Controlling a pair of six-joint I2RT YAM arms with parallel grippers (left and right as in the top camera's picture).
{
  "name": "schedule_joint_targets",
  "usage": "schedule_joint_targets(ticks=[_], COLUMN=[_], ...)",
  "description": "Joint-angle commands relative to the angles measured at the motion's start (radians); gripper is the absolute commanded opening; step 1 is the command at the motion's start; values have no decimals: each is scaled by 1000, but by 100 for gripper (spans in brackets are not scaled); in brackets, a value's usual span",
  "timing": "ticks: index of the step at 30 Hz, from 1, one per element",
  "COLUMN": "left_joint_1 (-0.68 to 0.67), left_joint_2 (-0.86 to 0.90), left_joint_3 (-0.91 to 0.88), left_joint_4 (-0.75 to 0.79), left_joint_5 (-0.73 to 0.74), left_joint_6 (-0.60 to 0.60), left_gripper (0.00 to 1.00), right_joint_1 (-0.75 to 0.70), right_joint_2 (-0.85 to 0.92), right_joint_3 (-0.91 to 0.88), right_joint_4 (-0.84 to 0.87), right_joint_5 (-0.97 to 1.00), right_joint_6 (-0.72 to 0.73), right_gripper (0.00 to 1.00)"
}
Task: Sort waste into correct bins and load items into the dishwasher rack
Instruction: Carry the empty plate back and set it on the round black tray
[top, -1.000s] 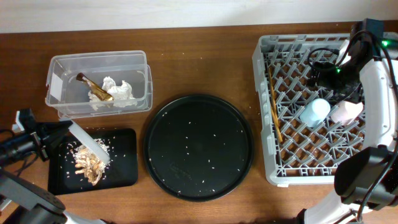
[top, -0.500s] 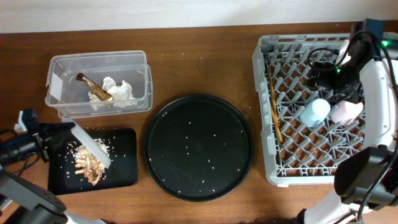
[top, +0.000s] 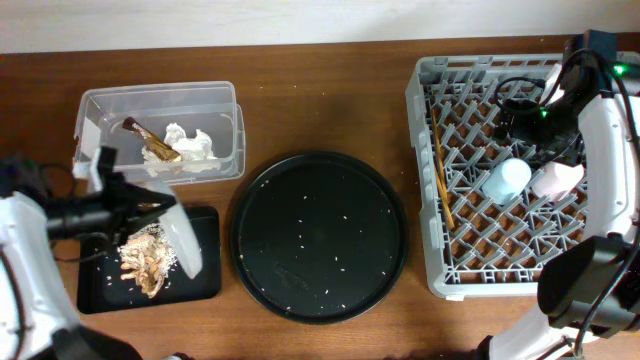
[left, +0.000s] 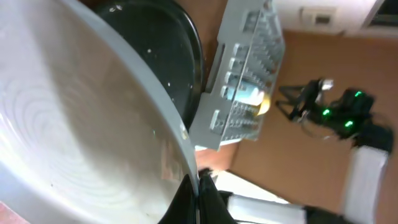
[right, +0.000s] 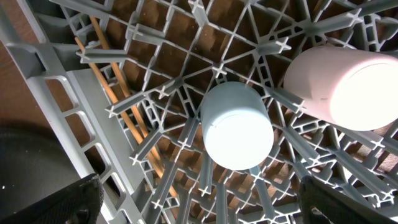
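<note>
My left gripper (top: 158, 207) is shut on the rim of the pale grey bowl (top: 184, 246) and holds it tilted over the shallow black tray (top: 205, 285), which holds beige-brown food scraps (top: 142, 265). In the left wrist view the bowl (left: 68, 130) fills the left part of the frame, its rim pinched between my fingers (left: 199, 200). The clear tub (top: 100, 100) holds white tissue (top: 190, 143) and a brown stick scrap (top: 150, 140). The dishwasher rack (top: 430, 270) holds a light blue cup (right: 236, 127), a pink cup (right: 339, 84) and chopsticks (right: 118, 102). My right gripper (right: 199, 205) is open above the cups. The yellow bowl is out of view.
The large round black tray (top: 320, 235) lies between the bins and the rack, with rice grains scattered on it. It also shows in the left wrist view (left: 168, 56), with the rack (left: 239, 81) behind it. Cables run over the rack's far right corner.
My left arm has swung in from the table's left edge, carrying the bowl rightward across the black tray. The right arm has not moved.
</note>
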Motion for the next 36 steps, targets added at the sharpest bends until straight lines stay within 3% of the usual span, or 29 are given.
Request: schedule_joint_targets(ticks=[1,5,10,13,21,26,36], left_joint_1=[-131,-343,-660,-857,-1256,-1367,-1381], left_joint_2=[-72,-99,-98,-98,-29,91,298], left_joint_3=[-6,-6,-6,-6,-8,-8,-7], left_joint_4=[79,213,408,504,671,727,742], left_joint_5=[-98,-286,-447,-627,-1076,-1197,-1187], left_joint_6=[-187,-430,-593,-716,-834,-834,-837], left_gripper=[0,0,1,0,1,1,1], right_joint_1=[-3,-3,-3,-3,-3,-3,-3], right_joint_2=[4,4,4,4,4,4,4], right_joint_3=[-5,-5,-5,-5,-5,-5,-5], right_joint_4=[-2,-2,-2,-2,-2,-2,-2], right_joint_5=[5,5,6,6,5,6,6], right_joint_6=[0,1,1,1,1,1,1], right_gripper=[98,98,98,98,98,98,98])
